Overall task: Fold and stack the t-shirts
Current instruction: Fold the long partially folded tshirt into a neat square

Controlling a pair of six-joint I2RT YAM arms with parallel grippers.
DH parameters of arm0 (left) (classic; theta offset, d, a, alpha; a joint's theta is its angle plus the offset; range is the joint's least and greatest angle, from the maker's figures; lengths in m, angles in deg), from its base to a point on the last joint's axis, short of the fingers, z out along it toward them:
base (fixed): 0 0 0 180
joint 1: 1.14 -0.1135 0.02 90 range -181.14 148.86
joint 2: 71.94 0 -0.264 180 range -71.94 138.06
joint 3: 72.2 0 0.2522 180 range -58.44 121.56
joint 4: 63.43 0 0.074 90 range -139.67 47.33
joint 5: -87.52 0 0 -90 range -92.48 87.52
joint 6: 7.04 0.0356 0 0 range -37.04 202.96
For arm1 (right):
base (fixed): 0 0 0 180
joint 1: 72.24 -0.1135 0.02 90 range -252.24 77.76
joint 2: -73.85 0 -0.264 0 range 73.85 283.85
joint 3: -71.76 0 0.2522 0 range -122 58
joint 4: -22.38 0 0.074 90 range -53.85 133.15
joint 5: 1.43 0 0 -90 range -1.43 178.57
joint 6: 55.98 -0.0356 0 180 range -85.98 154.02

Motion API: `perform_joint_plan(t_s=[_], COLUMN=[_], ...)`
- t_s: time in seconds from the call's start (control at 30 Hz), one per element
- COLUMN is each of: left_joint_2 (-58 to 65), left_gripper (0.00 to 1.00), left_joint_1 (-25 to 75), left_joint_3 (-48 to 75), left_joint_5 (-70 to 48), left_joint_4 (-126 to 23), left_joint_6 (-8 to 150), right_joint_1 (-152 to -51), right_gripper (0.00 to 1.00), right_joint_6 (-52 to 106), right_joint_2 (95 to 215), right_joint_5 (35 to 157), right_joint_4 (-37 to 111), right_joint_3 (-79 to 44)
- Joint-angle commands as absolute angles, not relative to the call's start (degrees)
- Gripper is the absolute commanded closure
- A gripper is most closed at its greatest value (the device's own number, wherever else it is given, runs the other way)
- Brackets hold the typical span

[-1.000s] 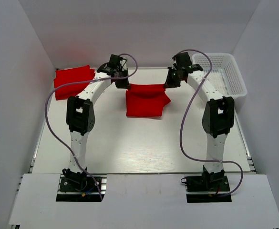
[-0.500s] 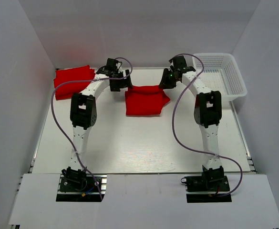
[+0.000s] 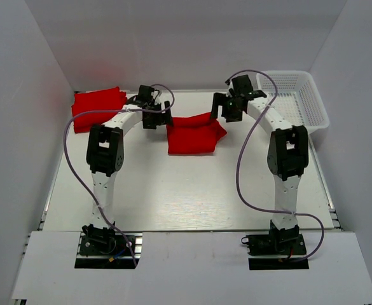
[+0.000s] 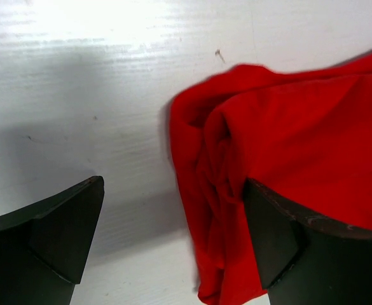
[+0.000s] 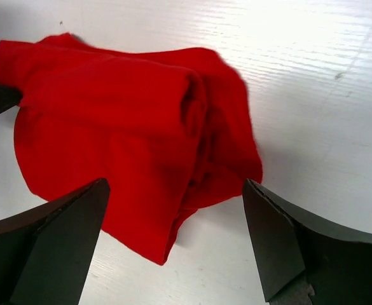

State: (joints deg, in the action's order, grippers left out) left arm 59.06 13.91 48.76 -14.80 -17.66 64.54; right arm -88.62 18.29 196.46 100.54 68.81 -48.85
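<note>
Shirt (image 3: 195, 135) nearest the arms lies about mid-table (image 3: 173, 190), between the two arms and just this side of both hands. It is plain red, folded into a rough rectangle. Its near edge runs fairly straight, its far edge dips in the middle, and its far right corner pokes out to the side.

At the shirt's far left corner is the left hand (image 3: 156, 119), its fingers spread wide with nothing clamped between them. From the left wrist, that corner of the shirt (image 4: 287, 146) is bunched into soft creases below the gap. One finger (image 4: 300, 248) overlaps the cloth, the other (image 4: 58, 235) is over bare table. Whether the first finger touches the cloth I cannot tell.

The right hand (image 3: 226, 112) sits at the far right corner, its fingers likewise wide apart and gripping nothing. From the right wrist, the shirt (image 5: 122, 127) lies below, filling the gap between the fingers (image 5: 52, 248). A thick rolled fold runs down its middle, and a loose point of cloth hangs toward the camera.

Farther back, in the far left corner against the wall, a second red pile (image 3: 98, 108) lies flat, well apart from both hands. In the far right corner a white mesh basket (image 3: 319, 114) stands behind the right arm.
</note>
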Motion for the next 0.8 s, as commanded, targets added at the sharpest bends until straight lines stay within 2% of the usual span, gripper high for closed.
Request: perform_joint_plan(t_s=[0.0,0.23,0.37,0.6,0.67,0.77], left_joint_2=[51.56,46.19,44.78,46.36,48.28,51.18], left_gripper=[0.00,0.00,0.00,0.00,0.00,0.00], left_joint_1=[14.24,14.24,14.24,14.24,14.24,14.76], left_joint_3=[45.72,39.56,37.02,37.10,37.10,38.41], left_joint_5=[-17.51,-19.00,-24.79,-21.65,-21.64,-22.34], left_joint_4=[-21.87,-28.30,-32.07,-30.51,-30.51,-29.80], left_joint_6=[65.56,64.41,64.41,65.46,66.17,66.17], right_joint_1=[-90.08,-90.26,-90.44,-90.70,-90.70,-90.79], right_gripper=[0.09,0.09,0.09,0.09,0.11,0.25], right_joint_6=[20.83,19.87,18.81,17.41,17.41,16.97], right_joint_2=[195.49,197.16,199.18,201.91,202.70,203.93], right_joint_5=[100.96,100.87,104.55,106.76,107.55,109.92], right_joint_4=[69.20,67.70,65.07,63.57,63.48,61.55], right_joint_3=[-46.34,-44.74,-45.09,-45.18,-45.01,-44.74])
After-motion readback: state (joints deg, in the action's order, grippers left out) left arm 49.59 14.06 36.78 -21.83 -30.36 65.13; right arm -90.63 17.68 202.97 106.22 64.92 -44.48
